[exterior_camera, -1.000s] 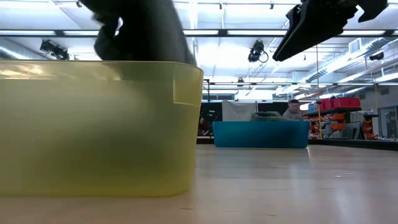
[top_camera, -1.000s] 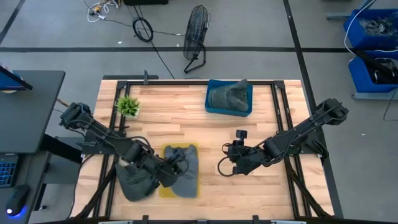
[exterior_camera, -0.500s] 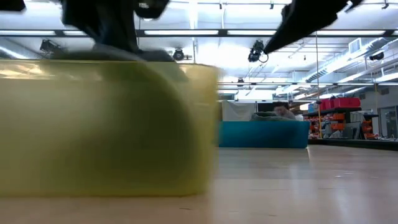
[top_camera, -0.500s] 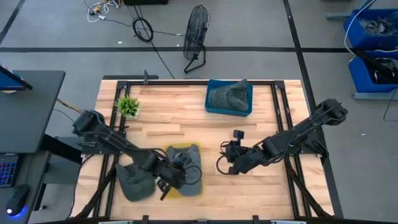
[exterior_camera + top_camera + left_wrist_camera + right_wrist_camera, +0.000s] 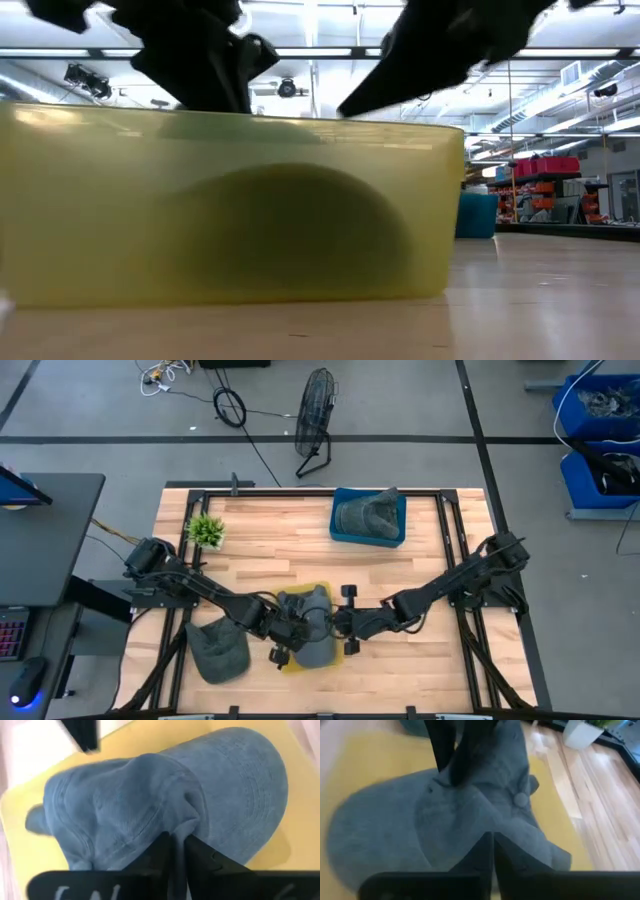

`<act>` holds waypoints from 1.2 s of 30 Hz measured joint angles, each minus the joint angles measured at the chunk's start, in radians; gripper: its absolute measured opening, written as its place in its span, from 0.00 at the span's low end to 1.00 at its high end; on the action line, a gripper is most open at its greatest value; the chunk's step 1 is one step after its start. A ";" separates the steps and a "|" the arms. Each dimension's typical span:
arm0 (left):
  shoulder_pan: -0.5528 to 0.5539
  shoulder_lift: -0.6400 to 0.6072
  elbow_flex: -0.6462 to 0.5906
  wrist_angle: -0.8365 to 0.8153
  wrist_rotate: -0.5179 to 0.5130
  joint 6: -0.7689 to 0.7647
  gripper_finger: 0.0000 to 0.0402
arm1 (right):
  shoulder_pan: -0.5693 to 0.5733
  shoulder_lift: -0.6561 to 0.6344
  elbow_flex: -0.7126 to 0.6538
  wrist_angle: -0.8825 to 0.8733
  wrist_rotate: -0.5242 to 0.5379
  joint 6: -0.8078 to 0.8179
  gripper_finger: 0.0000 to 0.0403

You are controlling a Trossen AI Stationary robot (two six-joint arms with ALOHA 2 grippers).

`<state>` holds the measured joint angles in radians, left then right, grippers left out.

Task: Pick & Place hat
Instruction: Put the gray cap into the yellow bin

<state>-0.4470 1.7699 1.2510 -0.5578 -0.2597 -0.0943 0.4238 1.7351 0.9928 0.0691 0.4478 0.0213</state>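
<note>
Right arm has swung in over the yellow translucent plastic bin since 1 s ago; bin shoved twd the right arm.

Blue-grey corduroy hat sits in the bin, directly under both claws. Left gripper: fingers nearly together, pinching a fold of hat fabric betw. the tips. Right gripper: fingers pressed together, tips above the hat crown, opp. the left one. Second dark cap on the wooden table, behind the left claw, outside the bin.
</note>
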 joint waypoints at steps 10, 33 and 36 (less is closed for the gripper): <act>-0.009 -0.027 0.074 -0.061 -0.002 -0.061 0.20 | -0.090 0.094 0.001 0.013 -0.167 0.050 0.01; 0.093 -0.036 -0.166 0.143 0.010 -0.268 0.07 | -0.109 0.101 -0.001 -0.005 -0.238 0.015 0.00; 0.110 -0.036 -0.168 0.144 0.042 -0.266 0.05 | -0.110 0.101 -0.001 -0.007 -0.237 0.015 0.00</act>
<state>-0.3367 1.7336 1.0828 -0.4140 -0.2177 -0.3599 0.3136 1.8366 0.9916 0.0616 0.2104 0.0366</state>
